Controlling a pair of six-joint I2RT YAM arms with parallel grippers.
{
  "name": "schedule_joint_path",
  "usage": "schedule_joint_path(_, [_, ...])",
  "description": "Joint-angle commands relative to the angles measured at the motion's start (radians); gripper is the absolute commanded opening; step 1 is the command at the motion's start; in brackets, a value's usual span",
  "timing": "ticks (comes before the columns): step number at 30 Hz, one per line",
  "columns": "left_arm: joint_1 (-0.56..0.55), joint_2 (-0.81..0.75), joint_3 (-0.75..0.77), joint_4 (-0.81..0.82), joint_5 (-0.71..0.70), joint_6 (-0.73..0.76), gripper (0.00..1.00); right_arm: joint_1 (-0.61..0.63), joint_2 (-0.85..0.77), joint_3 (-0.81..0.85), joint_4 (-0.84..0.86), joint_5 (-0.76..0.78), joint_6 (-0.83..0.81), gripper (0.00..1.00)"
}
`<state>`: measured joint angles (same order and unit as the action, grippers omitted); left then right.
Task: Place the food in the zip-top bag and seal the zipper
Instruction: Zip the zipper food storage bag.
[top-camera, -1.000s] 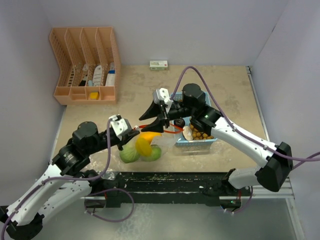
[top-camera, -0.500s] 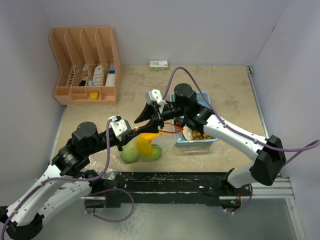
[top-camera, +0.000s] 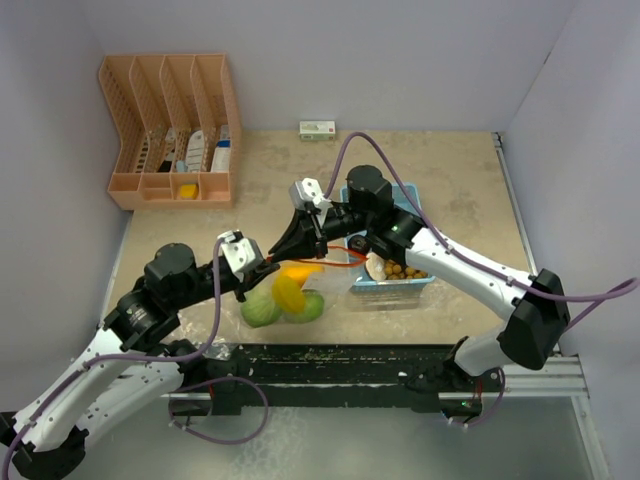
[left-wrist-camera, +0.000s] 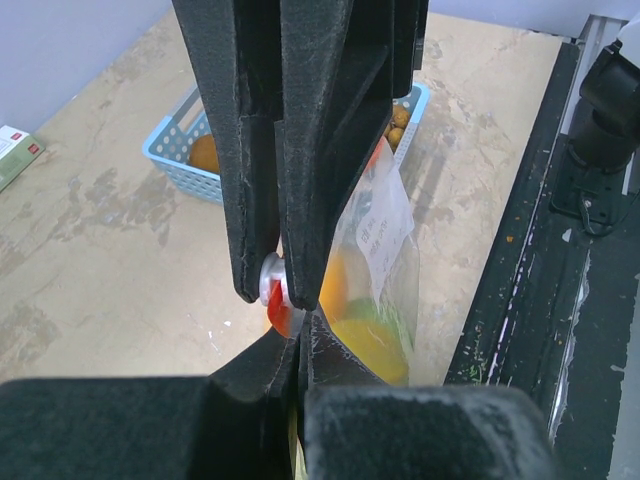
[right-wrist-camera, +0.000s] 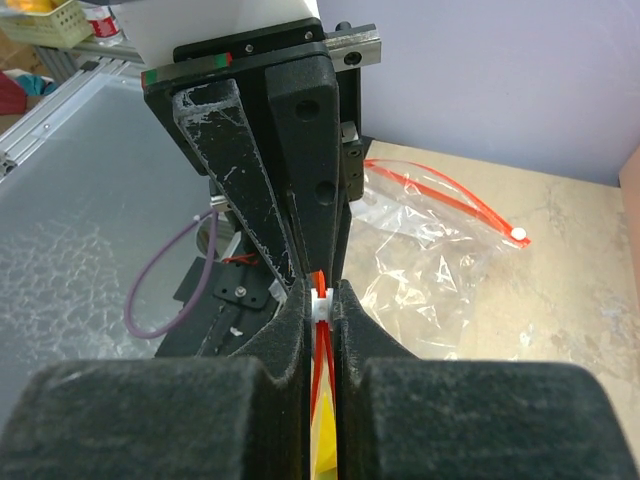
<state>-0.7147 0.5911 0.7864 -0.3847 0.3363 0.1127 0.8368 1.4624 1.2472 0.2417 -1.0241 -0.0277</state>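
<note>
A clear zip-top bag hangs between the grippers, holding yellow and orange fruits and a green leafy piece. My left gripper is shut on the bag's top edge. My right gripper faces it, shut on the white slider of the red zipper. The slider shows between the right fingers in the left wrist view. More food lies in the light blue tray: a beige slice, brown balls and a dark lump.
A peach desk organiser stands at the back left and a small box lies by the back wall. Crumpled clear plastic with a red zipper strip lies on the table beyond the grippers. The black front rail runs below the bag.
My right gripper has swung left to the top of the bag and closed on the zipper slider. The left gripper has held the bag still.
</note>
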Motion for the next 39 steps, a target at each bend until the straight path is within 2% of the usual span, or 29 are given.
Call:
schedule_joint_path(1, [-0.002, -0.018, 0.014, 0.069, -0.006, -0.020, 0.00, 0.004, -0.008, 0.030, 0.013, -0.021, 0.000, 0.02])
schedule_joint_path(5, [-0.001, -0.033, 0.015, 0.069, -0.029, -0.022, 0.00, 0.005, -0.016, 0.021, -0.011, -0.023, -0.002, 0.00])
schedule_joint_path(17, [-0.002, -0.063, 0.013, 0.059, -0.055, -0.022, 0.00, -0.016, -0.020, 0.013, -0.120, 0.120, -0.069, 0.00])
schedule_joint_path(19, [-0.001, -0.063, 0.012, 0.059, -0.056, -0.022, 0.00, -0.022, -0.025, 0.012, -0.122, 0.125, -0.067, 0.04])
schedule_joint_path(21, [-0.001, -0.060, 0.013, 0.058, -0.058, -0.022, 0.00, -0.022, -0.028, 0.014, -0.120, 0.122, -0.069, 0.00])
schedule_joint_path(27, [-0.001, -0.068, 0.017, 0.057, -0.068, -0.024, 0.00, -0.033, -0.028, 0.010, -0.191, 0.203, -0.119, 0.00])
schedule_joint_path(39, [-0.001, -0.091, 0.097, -0.002, -0.153, 0.016, 0.00, -0.144, -0.138, -0.094, -0.214, 0.343, -0.107, 0.00])
